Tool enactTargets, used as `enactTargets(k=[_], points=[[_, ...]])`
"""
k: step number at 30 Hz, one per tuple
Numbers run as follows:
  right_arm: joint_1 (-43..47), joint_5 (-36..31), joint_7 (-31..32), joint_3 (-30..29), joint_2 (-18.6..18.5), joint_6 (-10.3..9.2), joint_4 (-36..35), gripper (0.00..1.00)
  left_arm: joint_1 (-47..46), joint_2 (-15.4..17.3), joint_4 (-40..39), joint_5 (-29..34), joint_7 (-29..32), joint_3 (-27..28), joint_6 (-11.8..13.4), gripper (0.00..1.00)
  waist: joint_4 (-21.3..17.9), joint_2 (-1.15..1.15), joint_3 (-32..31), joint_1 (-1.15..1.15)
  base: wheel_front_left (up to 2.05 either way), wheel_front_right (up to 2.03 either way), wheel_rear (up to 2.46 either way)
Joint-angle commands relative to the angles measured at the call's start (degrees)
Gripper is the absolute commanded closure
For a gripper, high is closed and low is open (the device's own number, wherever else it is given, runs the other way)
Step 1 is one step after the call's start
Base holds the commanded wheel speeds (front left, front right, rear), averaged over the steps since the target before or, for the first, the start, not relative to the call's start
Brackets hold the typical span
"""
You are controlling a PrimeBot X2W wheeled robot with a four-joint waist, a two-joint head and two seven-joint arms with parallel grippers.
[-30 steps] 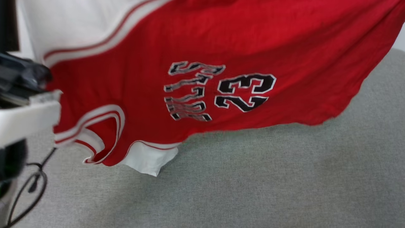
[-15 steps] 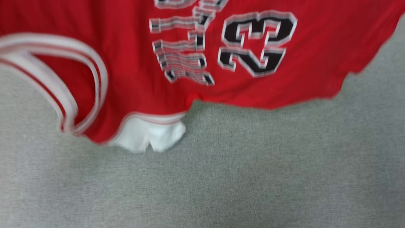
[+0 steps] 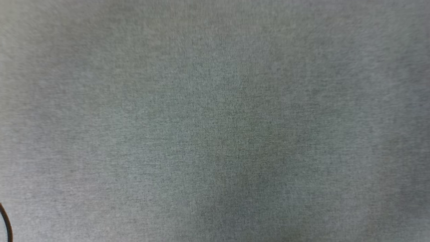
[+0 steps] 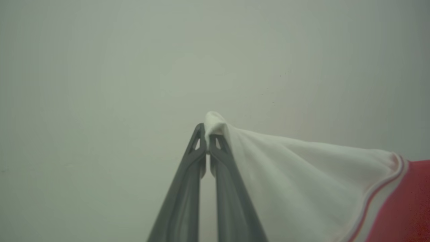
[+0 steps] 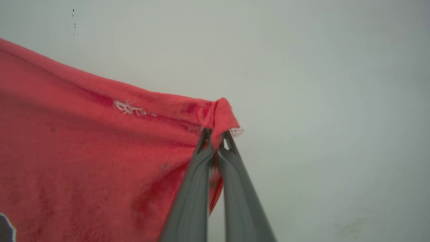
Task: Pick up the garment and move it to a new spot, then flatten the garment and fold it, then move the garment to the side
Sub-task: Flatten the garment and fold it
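The left gripper (image 4: 208, 143) is pinched tight on the tip of the shirt's (image 4: 302, 181) white sleeve. The right gripper (image 5: 216, 137) is clamped on a red corner of the same shirt, which is held up against a pale, plain background. The head view shows a grey cloth surface (image 3: 215, 121).

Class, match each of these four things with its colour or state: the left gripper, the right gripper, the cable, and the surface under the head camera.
Things:
1. left gripper
2. right gripper
3. cable
4. surface

Colours or states:
A. grey cloth
B. shut on a red corner of the shirt
C. dark and curved, at the head view's lower left edge
D. shut on the white sleeve of the shirt

Pairs: 1-D, 2-B, 3-C, 4-A
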Motion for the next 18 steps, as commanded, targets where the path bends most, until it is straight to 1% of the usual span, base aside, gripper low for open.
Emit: enactTargets(k=[1,5,8,12,18], points=[[-2.05,-1.12,-1.62,-0.34,0.6,-0.05,2.05,1.0,-2.22,-0.53,1.69,0.48,-1.18,0.06,0.08,1.0,0.08,0.0,3.21,-0.01,0.0,0.0,0.0],[-6.87,-4.44,-7.23,0.2,2.2,-0.05,9.37,1.0,-6.66,-2.41,9.07,1.45,-5.28,-0.49,-0.62,1.0,0.63,0.0,5.48,-0.01,0.0,0.0,0.0],[-8.4,-6.1,-10.63,0.0,3.51,-0.05,13.9,1.0,-6.18,-4.12,13.05,1.12,-8.68,-1.01,-1.19,1.0,1.25,0.0,6.54,-0.01,0.0,0.0,0.0],[-6.16,-7.23,-14.44,0.46,4.78,-0.04,19.0,1.0,-0.9,-6.35,16.29,0.43,-12.45,-2.42,-2.61,1.0,1.98,0.0,6.75,-0.01,0.0,0.0,0.0],[1.32,-6.4,-18.8,1.74,6.02,-0.04,24.79,1.0,11.39,-10.05,17.77,-0.96,-16.93,-5.1,-4.04,1.0,2.87,0.0,4.92,-0.01,0.0,0.0,0.0]])
